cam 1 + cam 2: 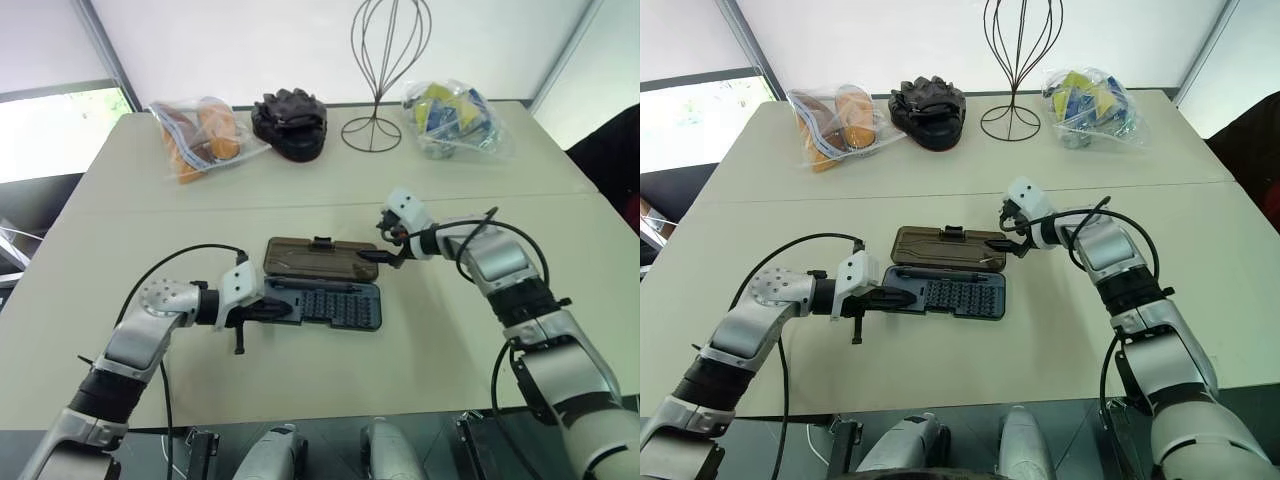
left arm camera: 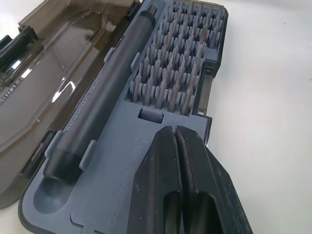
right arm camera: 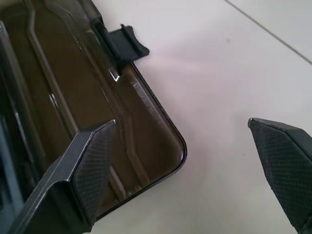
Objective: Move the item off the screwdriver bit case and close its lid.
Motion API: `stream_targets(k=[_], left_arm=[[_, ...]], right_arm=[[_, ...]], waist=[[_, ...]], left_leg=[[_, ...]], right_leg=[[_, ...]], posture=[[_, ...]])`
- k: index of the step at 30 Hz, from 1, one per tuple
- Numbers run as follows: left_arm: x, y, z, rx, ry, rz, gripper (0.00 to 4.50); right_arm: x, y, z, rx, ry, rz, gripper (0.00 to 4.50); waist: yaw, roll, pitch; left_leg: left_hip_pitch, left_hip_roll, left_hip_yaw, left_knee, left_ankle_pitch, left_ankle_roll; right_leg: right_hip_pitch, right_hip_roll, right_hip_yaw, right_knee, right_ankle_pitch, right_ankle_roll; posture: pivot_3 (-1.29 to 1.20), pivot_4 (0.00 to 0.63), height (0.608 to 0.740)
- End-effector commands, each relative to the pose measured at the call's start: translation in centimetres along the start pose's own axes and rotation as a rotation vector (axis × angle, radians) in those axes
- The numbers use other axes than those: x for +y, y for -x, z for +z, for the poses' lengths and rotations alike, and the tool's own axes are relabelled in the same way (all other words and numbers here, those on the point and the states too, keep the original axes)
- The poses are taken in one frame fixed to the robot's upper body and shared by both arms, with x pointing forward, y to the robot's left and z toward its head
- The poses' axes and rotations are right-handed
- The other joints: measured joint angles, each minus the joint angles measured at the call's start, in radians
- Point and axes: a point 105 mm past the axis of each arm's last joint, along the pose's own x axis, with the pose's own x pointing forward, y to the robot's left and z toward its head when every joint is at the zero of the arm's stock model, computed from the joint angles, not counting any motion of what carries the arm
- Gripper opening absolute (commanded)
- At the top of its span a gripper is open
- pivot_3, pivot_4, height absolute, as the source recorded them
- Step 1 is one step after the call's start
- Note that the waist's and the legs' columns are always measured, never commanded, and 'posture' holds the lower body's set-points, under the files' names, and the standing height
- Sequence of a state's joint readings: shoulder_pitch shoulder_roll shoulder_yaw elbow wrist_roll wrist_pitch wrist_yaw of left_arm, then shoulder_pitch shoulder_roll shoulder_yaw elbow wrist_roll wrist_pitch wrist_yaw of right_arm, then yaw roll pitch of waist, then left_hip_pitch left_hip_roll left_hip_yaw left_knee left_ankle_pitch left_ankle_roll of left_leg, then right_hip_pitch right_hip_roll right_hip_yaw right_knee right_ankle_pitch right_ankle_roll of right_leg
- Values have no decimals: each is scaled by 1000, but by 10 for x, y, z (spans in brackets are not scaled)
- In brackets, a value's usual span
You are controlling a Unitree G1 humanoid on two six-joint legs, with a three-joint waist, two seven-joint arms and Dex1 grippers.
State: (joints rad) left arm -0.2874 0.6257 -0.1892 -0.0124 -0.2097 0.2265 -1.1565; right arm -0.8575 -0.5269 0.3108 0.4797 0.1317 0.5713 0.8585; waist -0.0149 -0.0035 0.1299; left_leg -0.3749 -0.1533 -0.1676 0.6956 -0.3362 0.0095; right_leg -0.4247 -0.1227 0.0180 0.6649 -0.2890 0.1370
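Nothing lies on the screwdriver bit case [image 1: 325, 300], so I judge the clearing done and the lid-closing in hand. The case sits open at the centre of the frame on the surface [image 1: 450, 340], its brown lid [image 1: 315, 257] folded flat behind the bit tray. My left end effector [image 1: 266, 310], fingers pressed together, sits over the tray's left end. My right end effector [image 1: 388, 256], spread wide, straddles the lid's right corner. Next I must catch that edge and swing the lid over, probably with the left end effector steadying the base.
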Motion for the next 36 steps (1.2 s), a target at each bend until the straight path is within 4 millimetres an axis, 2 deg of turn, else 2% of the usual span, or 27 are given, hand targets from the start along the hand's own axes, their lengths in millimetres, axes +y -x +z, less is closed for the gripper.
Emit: stream_targets(k=[1,4,11,13,15,19,22,25,29,36], left_arm=[[-15,-2,-45,119,145,-7,93],[-17,-2,-48,112,170,10,0],[-23,-1,-53,101,214,47,0],[-25,-1,-54,94,234,54,0],[-29,0,-55,80,276,68,0],[-32,1,-59,84,312,84,0],[-32,2,-62,89,321,94,0],[-31,3,-62,87,328,100,0],[-28,2,-57,66,341,96,0],[-26,1,-45,46,331,70,0]], right_arm=[[-6,-4,7,19,24,3,4500],[-4,-11,1,60,30,39,3627],[15,-26,-16,140,27,175,115],[20,-29,-21,162,48,216,48],[24,-31,-29,192,115,250,48],[17,-30,-31,191,308,223,48],[2,-27,1,53,490,81,48],[0,-16,29,-78,624,4,48],[11,0,32,-120,814,-27,48],[41,18,34,-200,907,-83,48]], waist=[[1,1,-1],[-2,4,-5],[-7,10,-24],[-7,9,-27],[-7,13,-30],[-9,16,-36],[-10,16,-36],[-9,17,-36],[-4,18,-35],[2,18,-35]], left_leg=[[1,0,0,0,0,0],[1,0,0,-1,0,0],[5,1,0,-6,0,0],[11,1,0,-10,0,0],[21,3,0,-16,0,0],[22,4,0,-18,-1,-1],[24,4,0,-19,-1,-1],[23,4,0,-18,-1,-1],[21,4,0,-18,-1,-1],[20,4,0,-18,-1,-1]], right_leg=[[1,0,0,0,0,0],[1,0,1,0,0,0],[2,0,1,0,0,0],[5,0,2,-1,0,0],[14,2,2,-4,0,-1],[15,3,3,-9,0,-1],[18,4,3,-12,0,-1],[18,4,3,-12,0,-1],[16,4,3,-12,0,-1],[16,5,3,-13,0,-1]], posture=[[0,150,740],[0,150,740],[0,150,740],[0,150,740],[0,150,740],[0,150,740],[0,150,740],[0,150,740],[0,150,740],[0,150,740]])
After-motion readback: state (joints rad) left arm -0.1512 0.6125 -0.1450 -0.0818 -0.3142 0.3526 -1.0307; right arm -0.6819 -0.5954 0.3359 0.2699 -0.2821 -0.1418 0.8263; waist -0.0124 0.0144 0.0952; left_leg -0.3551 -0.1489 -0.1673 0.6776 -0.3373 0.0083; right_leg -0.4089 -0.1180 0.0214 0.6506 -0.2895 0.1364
